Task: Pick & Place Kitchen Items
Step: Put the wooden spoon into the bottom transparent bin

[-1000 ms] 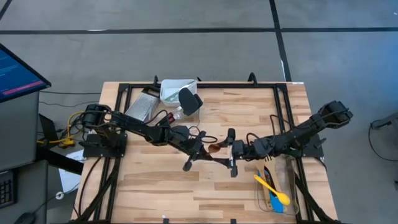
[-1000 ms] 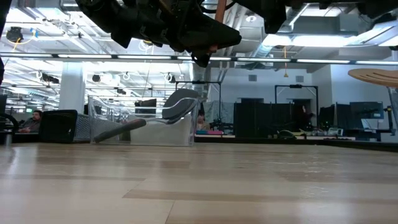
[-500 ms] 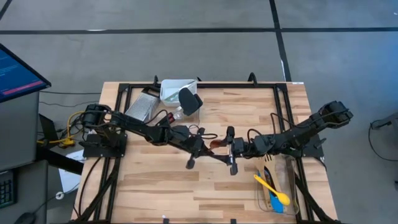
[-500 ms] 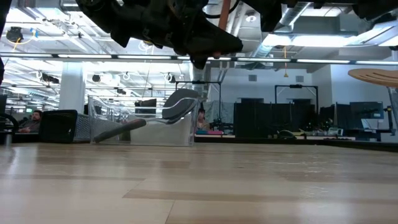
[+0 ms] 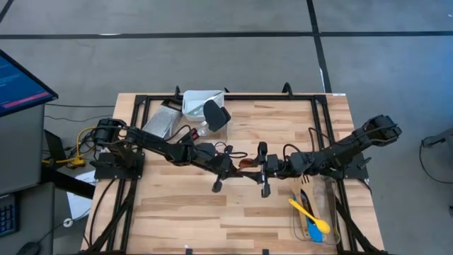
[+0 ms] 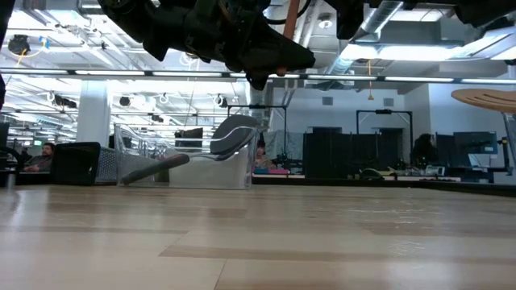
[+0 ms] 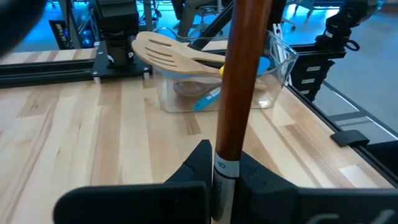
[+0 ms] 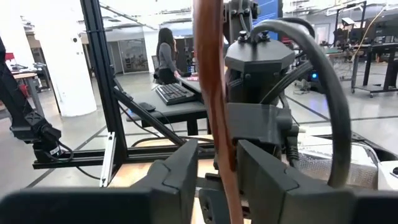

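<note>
A utensil with a brown wooden handle (image 7: 239, 74) and a steel collar hangs above the table's middle, roughly upright, with my left gripper (image 5: 232, 167) shut on it. My right gripper (image 5: 256, 168) faces it from the table's right. Its fingers (image 8: 186, 168) stand open on either side of the same handle (image 8: 211, 81), close to it; I cannot tell whether they touch it. The utensil's head is brown and rounded. A clear tub (image 5: 315, 209) at the near right holds a wooden slotted turner (image 7: 168, 53) and blue and yellow spoons (image 5: 311, 216). My left gripper pinches the utensil between its two fingers at the steel collar (image 7: 221, 167), at the handle's lower end. The fingers come almost level from the table's left and lie across the handle. The utensil is lifted clear of the table, its handle rising past the fingers.
A second clear tub (image 6: 181, 157) at the far left holds a black spatula (image 5: 216, 113); a flat grey thing (image 5: 161, 120) lies beside it. A black rail frame (image 5: 322, 127) runs round the table. Bare wood lies along the near edge (image 6: 258, 242).
My left gripper has turned a little at the wrist, and the brown handle has tipped slightly with it, staying clear of the table.
</note>
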